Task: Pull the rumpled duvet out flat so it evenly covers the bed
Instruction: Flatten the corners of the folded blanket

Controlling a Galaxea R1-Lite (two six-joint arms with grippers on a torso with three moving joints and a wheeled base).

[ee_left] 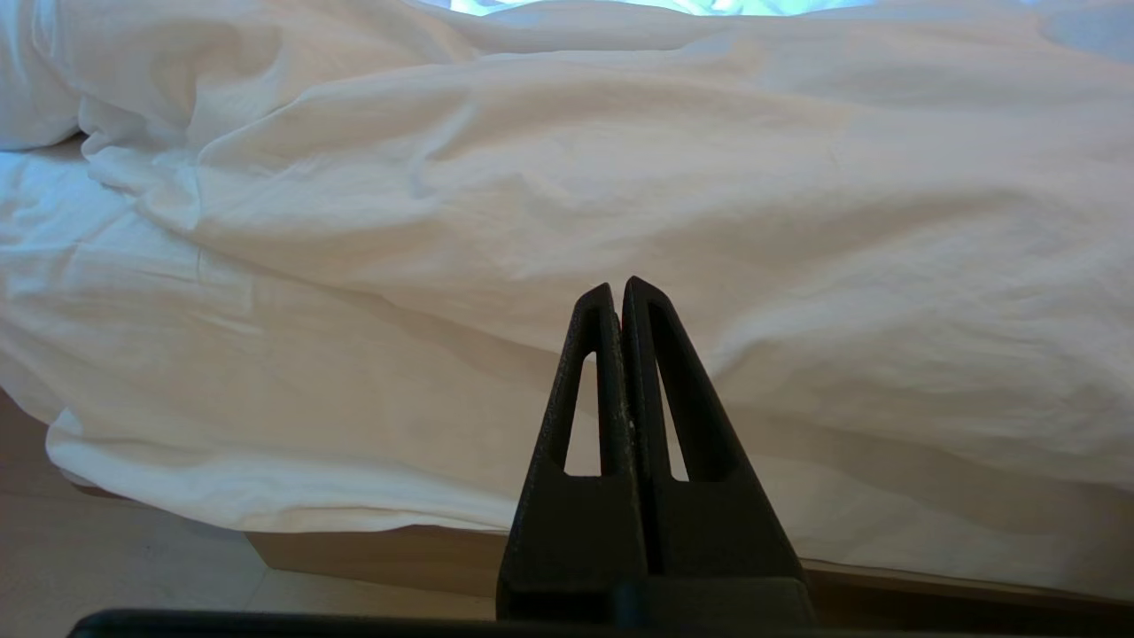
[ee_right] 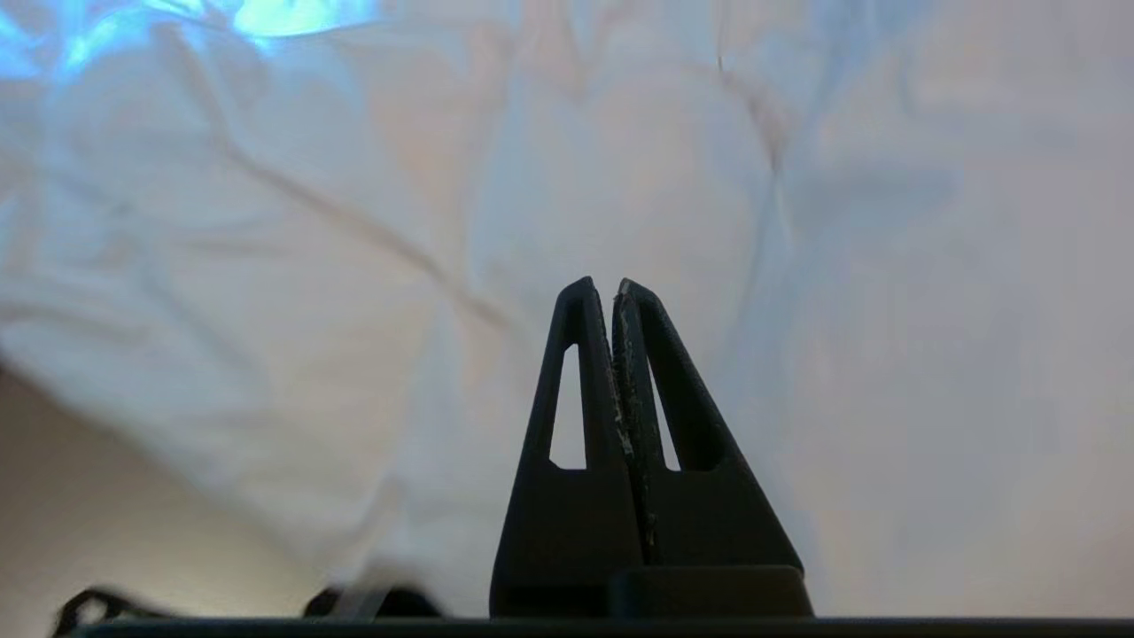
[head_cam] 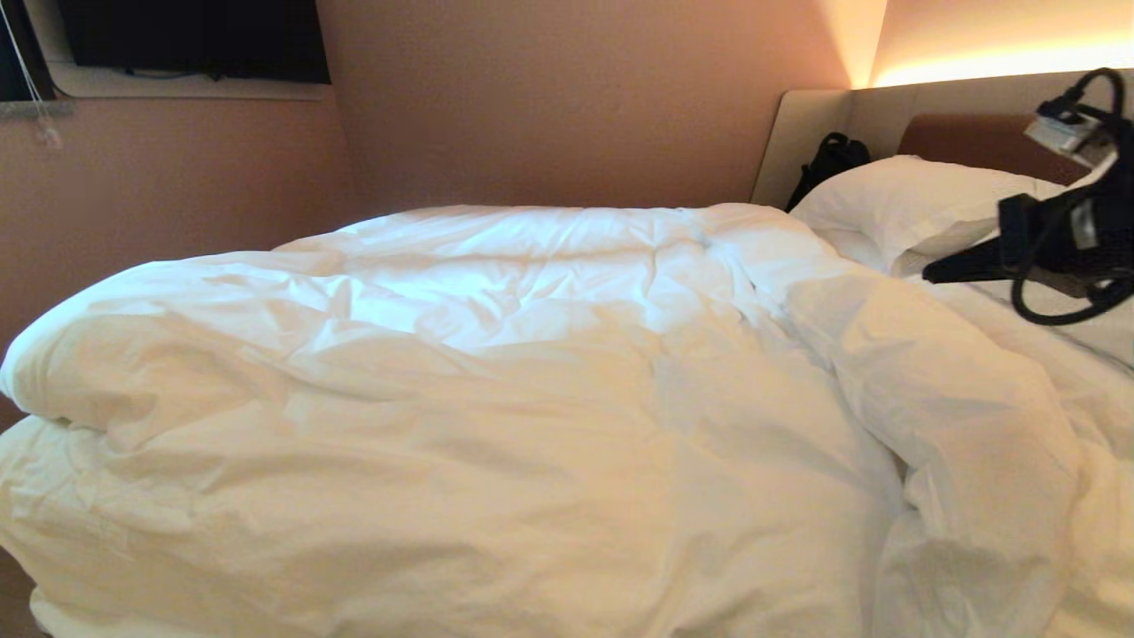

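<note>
The puffy white cotton duvet (head_cam: 496, 399) lies heaped across the wide low bed (ee_left: 381, 554), a thick fold ridging its right side. Far right, white rectangular pillows (head_cam: 895, 204) and a black bag (head_cam: 828, 164) crowd the beige padded headboard (head_cam: 815, 124). The pink wall (head_cam: 567, 97) closes the far side. The duvet's broad left-centre top lies open above.

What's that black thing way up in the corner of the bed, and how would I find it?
Start at the beige padded headboard at the right end of the bed. In the corner where it meets the wall, behind the white pillow, sits a black bag. It is the only dark thing among the white bedding besides my right arm.
</note>
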